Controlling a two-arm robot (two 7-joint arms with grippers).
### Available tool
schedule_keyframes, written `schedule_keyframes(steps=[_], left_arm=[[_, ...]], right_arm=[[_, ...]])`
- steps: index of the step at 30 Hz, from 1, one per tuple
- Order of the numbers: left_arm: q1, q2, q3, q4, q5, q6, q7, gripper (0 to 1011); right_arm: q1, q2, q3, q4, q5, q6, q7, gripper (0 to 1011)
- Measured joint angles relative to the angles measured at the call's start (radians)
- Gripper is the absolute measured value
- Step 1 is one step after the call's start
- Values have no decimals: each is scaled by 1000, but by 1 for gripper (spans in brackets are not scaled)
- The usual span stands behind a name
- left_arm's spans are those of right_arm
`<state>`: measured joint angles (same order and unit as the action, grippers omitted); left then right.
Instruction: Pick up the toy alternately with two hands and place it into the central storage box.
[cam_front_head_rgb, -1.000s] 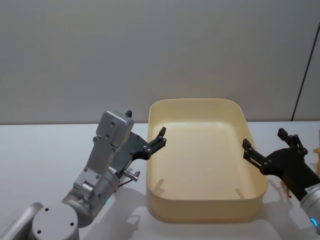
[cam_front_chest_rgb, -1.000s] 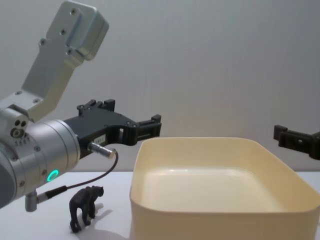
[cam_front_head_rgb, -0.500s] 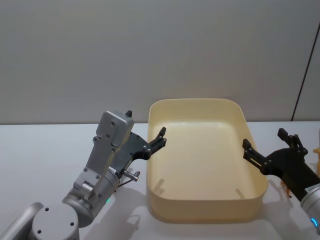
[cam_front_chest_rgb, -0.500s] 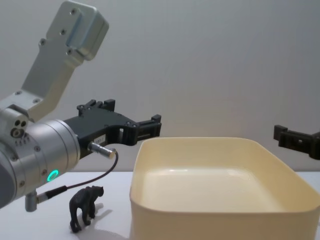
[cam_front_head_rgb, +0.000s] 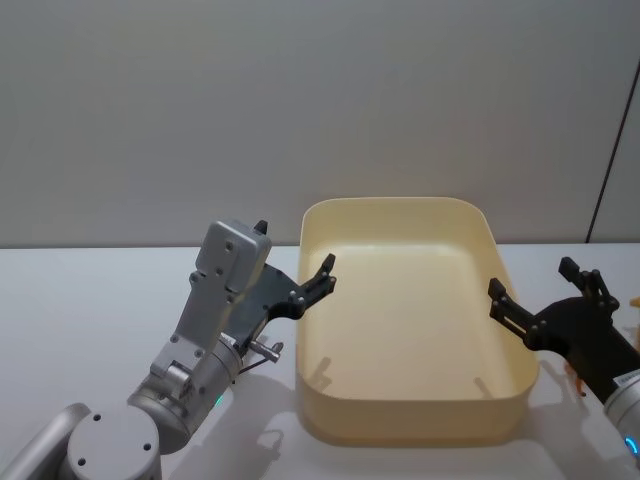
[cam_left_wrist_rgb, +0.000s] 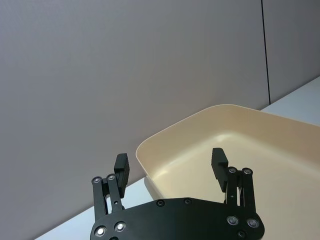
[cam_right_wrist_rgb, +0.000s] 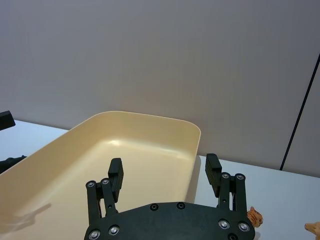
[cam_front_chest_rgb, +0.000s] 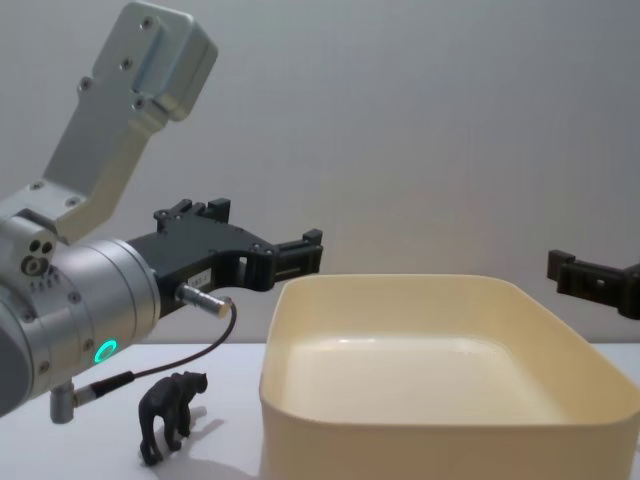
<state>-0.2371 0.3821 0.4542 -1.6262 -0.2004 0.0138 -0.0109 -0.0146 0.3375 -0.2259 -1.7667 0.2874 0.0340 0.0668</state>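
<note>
The central storage box (cam_front_head_rgb: 410, 418) is a cream-yellow tub in the middle of the table, with nothing inside it; it also shows as the box (cam_front_chest_rgb: 430, 450). My left gripper (cam_front_head_rgb: 294, 250) hovers open at the box's left rim, its fingers holding nothing (cam_left_wrist_rgb: 170, 161). Below the left arm a small black bear toy (cam_front_chest_rgb: 172, 412) stands on the table, left of the box. My right gripper (cam_front_head_rgb: 532, 280) hangs open at the box's right rim, also holding nothing (cam_right_wrist_rgb: 164, 166). An orange tiger-like toy (cam_right_wrist_rgb: 255, 217) lies on the table just beyond it.
A second orange figurine (cam_right_wrist_rgb: 313, 228) sits at the right edge of the table. The white table (cam_front_head_rgb: 80, 310) runs back to a grey wall. The left arm's cable (cam_front_chest_rgb: 190, 358) loops down above the bear.
</note>
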Motion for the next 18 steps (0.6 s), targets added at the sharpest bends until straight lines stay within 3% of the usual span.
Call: schedule_keyframes(steps=[18], left_arm=[[0, 0, 0, 0, 0, 0, 0, 1001]], right_arm=[[0, 0, 0, 0, 0, 0, 0, 1001]])
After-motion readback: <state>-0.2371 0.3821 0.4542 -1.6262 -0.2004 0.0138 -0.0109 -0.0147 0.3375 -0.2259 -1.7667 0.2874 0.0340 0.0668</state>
